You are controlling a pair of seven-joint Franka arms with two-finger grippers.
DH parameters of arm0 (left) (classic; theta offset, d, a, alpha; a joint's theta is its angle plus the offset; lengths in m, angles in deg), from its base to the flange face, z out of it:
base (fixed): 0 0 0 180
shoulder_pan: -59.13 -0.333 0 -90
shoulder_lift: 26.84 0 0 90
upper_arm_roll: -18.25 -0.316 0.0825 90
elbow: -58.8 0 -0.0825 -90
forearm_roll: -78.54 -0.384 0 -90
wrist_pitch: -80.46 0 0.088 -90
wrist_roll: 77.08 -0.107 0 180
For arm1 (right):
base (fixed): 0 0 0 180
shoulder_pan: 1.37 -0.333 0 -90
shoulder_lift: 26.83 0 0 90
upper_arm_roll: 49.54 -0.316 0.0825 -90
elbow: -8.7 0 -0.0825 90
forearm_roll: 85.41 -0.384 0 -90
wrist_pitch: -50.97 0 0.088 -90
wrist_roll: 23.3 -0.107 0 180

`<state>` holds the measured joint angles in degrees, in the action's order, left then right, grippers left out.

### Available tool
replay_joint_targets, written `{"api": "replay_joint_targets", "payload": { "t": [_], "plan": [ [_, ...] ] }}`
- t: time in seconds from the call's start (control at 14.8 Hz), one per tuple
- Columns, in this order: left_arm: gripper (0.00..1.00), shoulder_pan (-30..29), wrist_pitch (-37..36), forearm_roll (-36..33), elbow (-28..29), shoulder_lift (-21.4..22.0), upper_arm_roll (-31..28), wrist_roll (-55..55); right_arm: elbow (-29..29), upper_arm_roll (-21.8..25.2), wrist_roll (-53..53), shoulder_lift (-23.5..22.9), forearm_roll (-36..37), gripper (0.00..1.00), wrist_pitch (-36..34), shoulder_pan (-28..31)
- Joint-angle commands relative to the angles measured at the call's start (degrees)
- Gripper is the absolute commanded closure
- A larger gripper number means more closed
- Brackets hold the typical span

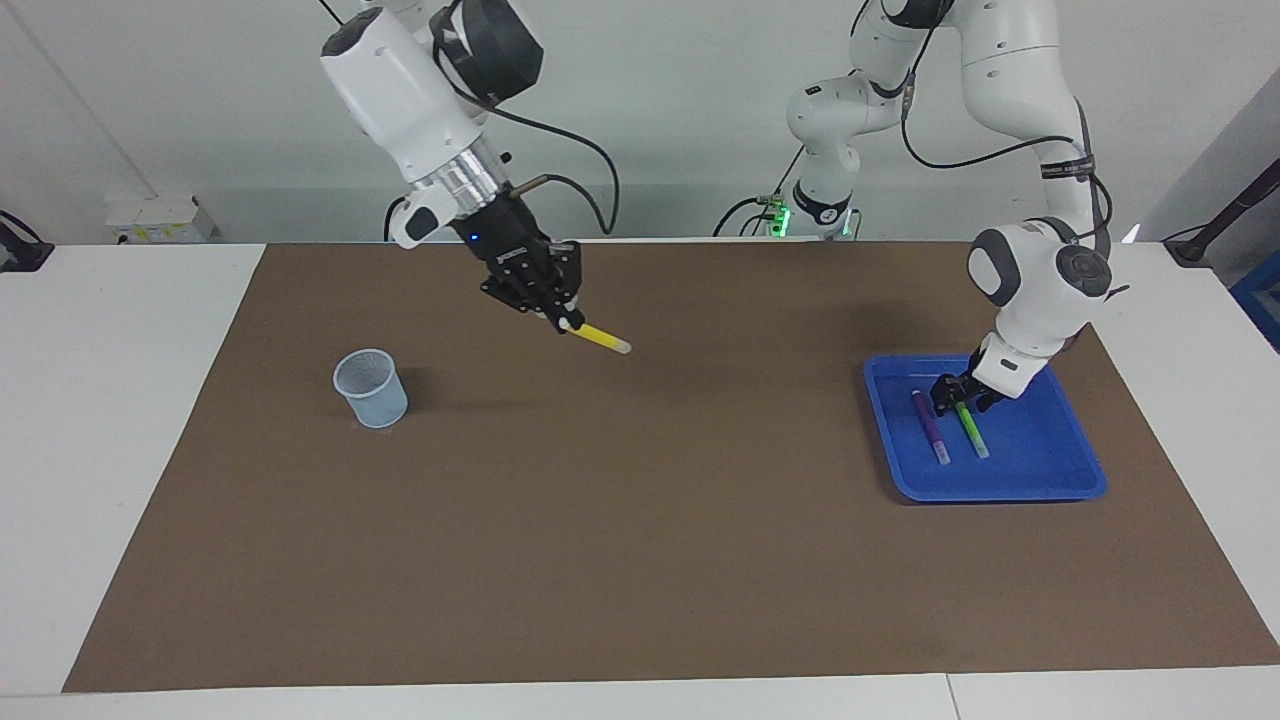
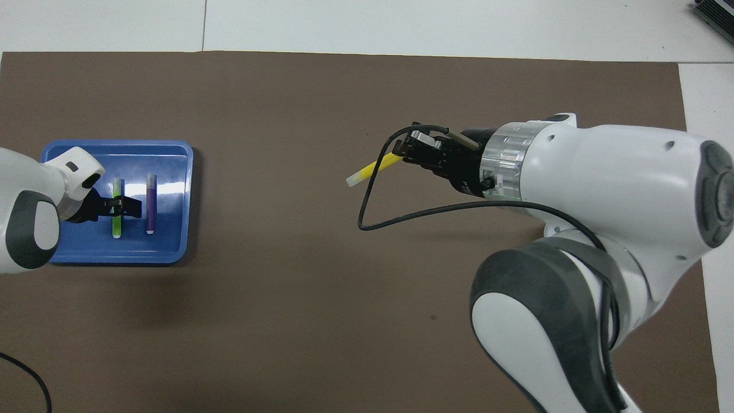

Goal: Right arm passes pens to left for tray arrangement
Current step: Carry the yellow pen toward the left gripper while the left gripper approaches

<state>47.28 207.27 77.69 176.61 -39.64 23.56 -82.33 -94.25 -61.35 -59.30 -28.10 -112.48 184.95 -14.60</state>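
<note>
1. Right gripper (image 1: 556, 312), clamped on the yellow pen (image 1: 598, 339), hangs over the mat (image 1: 640, 560); its pale tip slants down toward the tray (image 1: 1000, 485).
2. Left gripper (image 1: 958, 392) stands spread astride the green pen (image 1: 970, 429), lying in the tray parallel with the purple pen (image 1: 931, 427).

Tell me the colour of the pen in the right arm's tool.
Yellow pen, pale tip; clear in both views.

White table (image 1: 130, 400) under a brown mat (image 1: 640, 540); plain pale wall (image 1: 650, 120) along the frame's top; white box (image 1: 160, 220) at upper left; blue bin (image 1: 1262, 300) at right edge.
</note>
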Motion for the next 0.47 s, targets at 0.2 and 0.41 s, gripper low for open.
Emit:
{"api": "replay_joint_targets", "payload": {
  "t": [0.2,0.41],
  "plan": [
    [0.00,1.56,-22.98,6.99,-13.03,1.80,1.01,14.59,-6.63,0.29,-7.40,0.74,-2.02,1.00,13.36,-5.92],
    [0.00,3.49,-24.24,11.38,-12.96,5.14,3.47,35.68,-9.10,0.29,-7.76,0.13,-2.02,1.00,20.43,-9.18]
  ]
}}
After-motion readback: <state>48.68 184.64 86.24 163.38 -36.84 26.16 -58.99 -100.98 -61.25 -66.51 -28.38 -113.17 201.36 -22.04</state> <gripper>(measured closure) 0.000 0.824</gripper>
